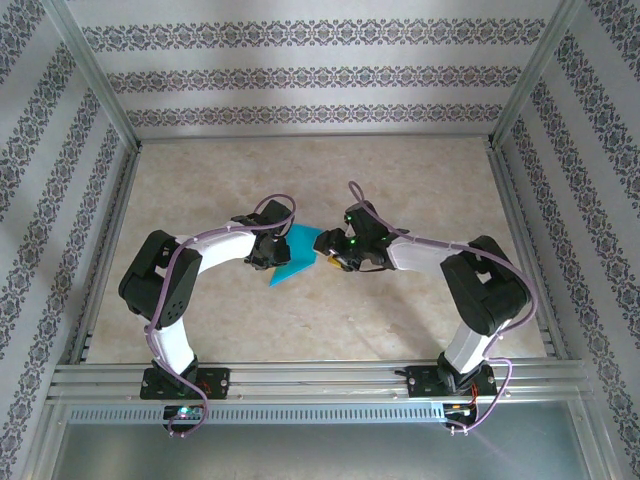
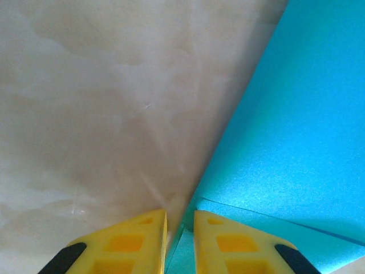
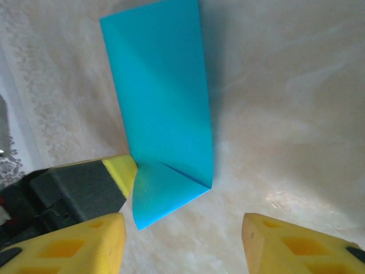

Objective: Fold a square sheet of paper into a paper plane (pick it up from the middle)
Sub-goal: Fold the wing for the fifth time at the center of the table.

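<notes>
While the left gripper (image 2: 180,222) pinches it, the teal sheet (image 3: 165,97) looks folded; right gripper (image 3: 182,228) spread

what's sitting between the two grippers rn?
The folded teal paper, in the top view; left gripper pinches its edge, right gripper stands open beside it.

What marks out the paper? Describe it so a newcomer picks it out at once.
Start at the beige marbled table inside the patterned walls and look to its middle, between the two arms' jaws. There lies the square sheet of paper, partly folded, one edge pinched in the left jaws. It is the only teal-blue thing there.
</notes>
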You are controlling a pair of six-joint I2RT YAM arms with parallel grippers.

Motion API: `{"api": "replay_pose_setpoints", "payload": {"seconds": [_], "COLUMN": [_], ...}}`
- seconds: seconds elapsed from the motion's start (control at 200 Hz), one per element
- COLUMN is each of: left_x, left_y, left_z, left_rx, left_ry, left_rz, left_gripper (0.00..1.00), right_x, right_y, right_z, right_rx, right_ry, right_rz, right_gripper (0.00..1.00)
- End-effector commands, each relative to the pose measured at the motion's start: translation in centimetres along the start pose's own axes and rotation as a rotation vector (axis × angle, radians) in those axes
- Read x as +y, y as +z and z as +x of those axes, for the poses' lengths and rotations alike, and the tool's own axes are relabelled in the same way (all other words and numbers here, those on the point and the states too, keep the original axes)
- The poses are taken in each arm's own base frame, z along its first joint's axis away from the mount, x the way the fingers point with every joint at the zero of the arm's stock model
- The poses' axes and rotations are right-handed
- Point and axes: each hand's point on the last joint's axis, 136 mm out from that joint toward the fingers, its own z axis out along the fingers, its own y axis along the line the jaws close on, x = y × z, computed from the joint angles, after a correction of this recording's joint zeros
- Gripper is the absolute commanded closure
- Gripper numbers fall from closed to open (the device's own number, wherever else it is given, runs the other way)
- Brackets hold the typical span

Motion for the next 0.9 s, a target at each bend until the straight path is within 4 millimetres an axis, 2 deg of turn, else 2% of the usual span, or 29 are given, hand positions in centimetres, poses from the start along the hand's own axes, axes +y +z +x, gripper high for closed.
{"api": "replay_pose_setpoints", "payload": {"seconds": [0.0,0.23,0.675,0.894], "left_x": [1.4,1.4,1.4,1.4], "left_y": [0.6,0.7,0.8,0.8], "left_z": [0.7,0.7,0.8,0.8], "left_rx": [0.033,0.036,0.041,0.042], "left_ry": [-0.021,-0.023,-0.024,-0.027], "left_rz": [-0.058,-0.054,-0.052,-0.053], "left_gripper": [0.80,0.80,0.80,0.80], "right_x": [0.5,0.7,-0.1,1.0], "right_y": [1.1,3.1,4.1,4.6], "right_z": [0.1,1.3,1.5,1.7], "right_rx": [0.010,0.064,0.087,0.119], "right_ry": [0.070,0.075,0.098,0.083], "right_rz": [0.008,0.024,0.056,0.021], "right_gripper": [0.46,0.52,0.55,0.58]}}
